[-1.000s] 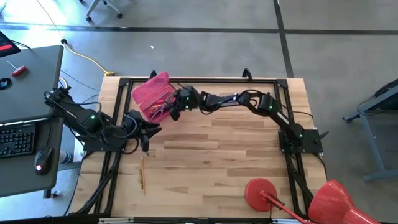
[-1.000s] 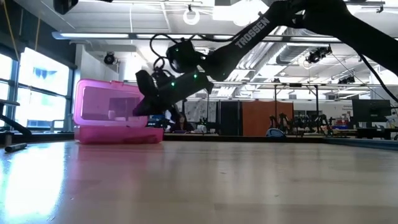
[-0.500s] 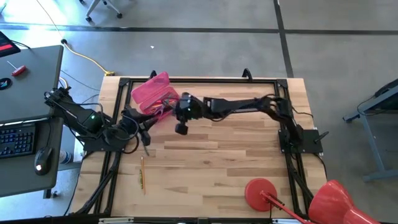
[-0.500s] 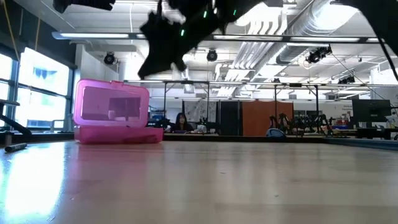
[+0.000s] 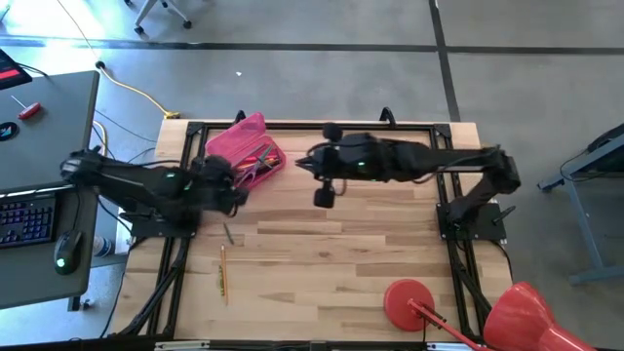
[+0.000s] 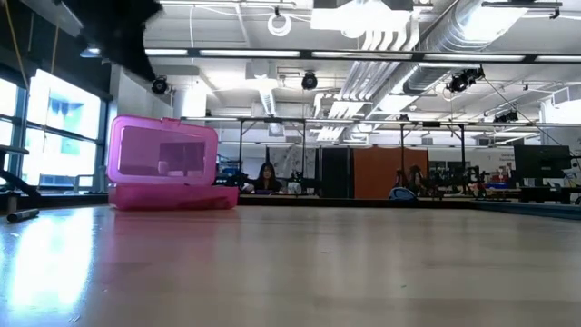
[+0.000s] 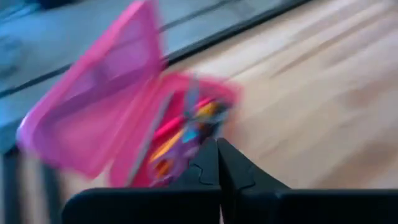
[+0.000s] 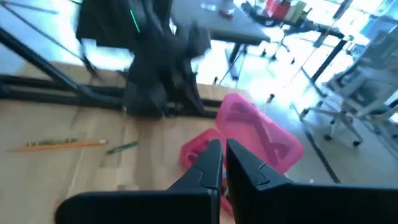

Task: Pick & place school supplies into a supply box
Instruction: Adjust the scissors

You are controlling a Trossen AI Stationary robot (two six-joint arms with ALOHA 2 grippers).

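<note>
- At the table's far left corner you have the pink supply box [image 5: 246, 148], lid up, with pens and the purple scissors [image 7: 186, 134] lying inside
- Your left gripper [image 7: 217, 163] is moving through the air, well above the box's height, fingers pressed together on nothing
- Your right gripper [image 8: 222, 163] hovers above the table, right of the box, jaws closed and empty
- On the wood near the left arm lie an orange pencil [image 5: 222, 270] and a short green one [image 5: 227, 232]
- A red disc [image 5: 408, 300] rests at the near right

Bright overhead ceiling light; motion-blurred, smeared wrist views.
</note>
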